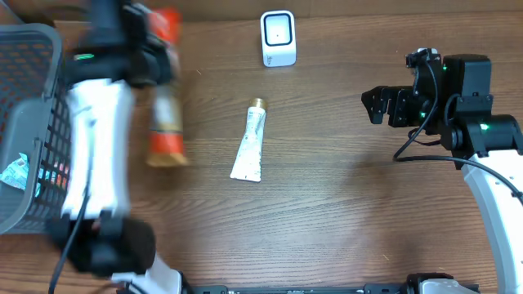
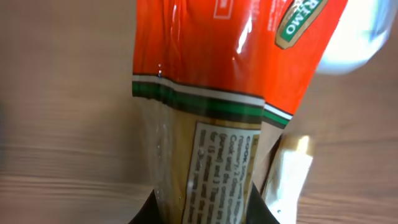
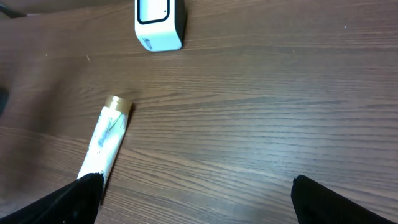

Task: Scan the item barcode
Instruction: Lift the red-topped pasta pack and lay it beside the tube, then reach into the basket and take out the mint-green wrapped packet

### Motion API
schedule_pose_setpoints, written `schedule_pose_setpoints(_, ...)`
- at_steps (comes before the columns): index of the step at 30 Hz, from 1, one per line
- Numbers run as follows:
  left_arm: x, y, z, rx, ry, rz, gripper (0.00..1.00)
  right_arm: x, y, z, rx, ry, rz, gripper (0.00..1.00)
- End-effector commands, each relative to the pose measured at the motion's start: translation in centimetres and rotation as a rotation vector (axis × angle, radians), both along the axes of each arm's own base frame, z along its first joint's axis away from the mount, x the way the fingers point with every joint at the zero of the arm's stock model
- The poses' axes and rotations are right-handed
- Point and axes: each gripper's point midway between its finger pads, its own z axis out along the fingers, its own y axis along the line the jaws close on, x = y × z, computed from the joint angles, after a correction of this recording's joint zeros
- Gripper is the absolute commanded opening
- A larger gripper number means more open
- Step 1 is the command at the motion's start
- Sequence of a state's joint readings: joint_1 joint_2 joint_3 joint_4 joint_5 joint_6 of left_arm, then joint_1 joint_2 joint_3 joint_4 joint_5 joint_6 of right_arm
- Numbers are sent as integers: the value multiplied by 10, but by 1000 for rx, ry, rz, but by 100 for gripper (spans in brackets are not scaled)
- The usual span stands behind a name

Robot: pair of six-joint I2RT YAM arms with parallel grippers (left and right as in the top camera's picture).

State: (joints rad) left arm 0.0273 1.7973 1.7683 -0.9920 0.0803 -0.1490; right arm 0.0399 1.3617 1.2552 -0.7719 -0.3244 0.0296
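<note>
The carry looks in hand: the left gripper [image 2: 202, 216] pinches the orange packet [image 2: 217, 93] above the table's [image 1: 327, 212] left side (right gripper [image 1: 374, 105] wide open, empty), and the packet next gets laid on the table beside the white tube.

Partial "REMO" on orange packet [image 2: 211, 93]

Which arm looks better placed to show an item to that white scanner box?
Left, probably. The left gripper is shut on the orange packet, left of the scanner. The right gripper stands open and empty.
</note>
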Motion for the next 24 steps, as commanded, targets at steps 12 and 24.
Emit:
schedule_pose_setpoints(12,4,-97,-149,-57,130,-76,88,4,0,12,-7,-35,0,99)
schedule_pose_setpoints(24,14,57,129,33,-264,154,100,4,0,13,-8,-38,0,99)
